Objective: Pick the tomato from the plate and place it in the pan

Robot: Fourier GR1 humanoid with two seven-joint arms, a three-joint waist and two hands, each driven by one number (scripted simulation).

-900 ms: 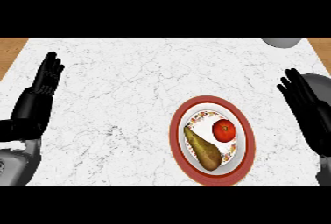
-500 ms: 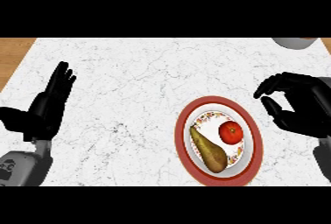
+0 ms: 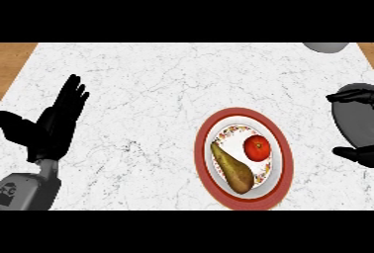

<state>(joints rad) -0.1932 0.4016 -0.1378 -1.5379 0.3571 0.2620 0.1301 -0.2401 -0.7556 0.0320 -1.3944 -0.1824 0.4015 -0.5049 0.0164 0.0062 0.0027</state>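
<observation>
A red tomato [image 3: 257,147] lies on the right side of a red-rimmed patterned plate [image 3: 282,184], with a brownish-green pear [image 3: 232,168] to its left. A grey rim shows at the top right edge, and part of what seems to be the pan [image 3: 326,46] shows at the right edge, between my right hand's fingers and thumb. My right hand [image 3: 352,95] is at the right edge, right of the plate and apart from it, fingers curled over with the thumb below, holding nothing. My left hand [image 3: 55,123] rests open at the left, fingers up.
The white marble counter [image 3: 161,89] ends at a wooden strip [image 3: 13,59] along the top left. Bare counter lies between my left hand and the plate and between the plate and the grey rim.
My right hand has curled its fingers and drawn back toward the right edge. My left hand has shifted slightly right and tilted. Plate, tomato and pear have not moved.
</observation>
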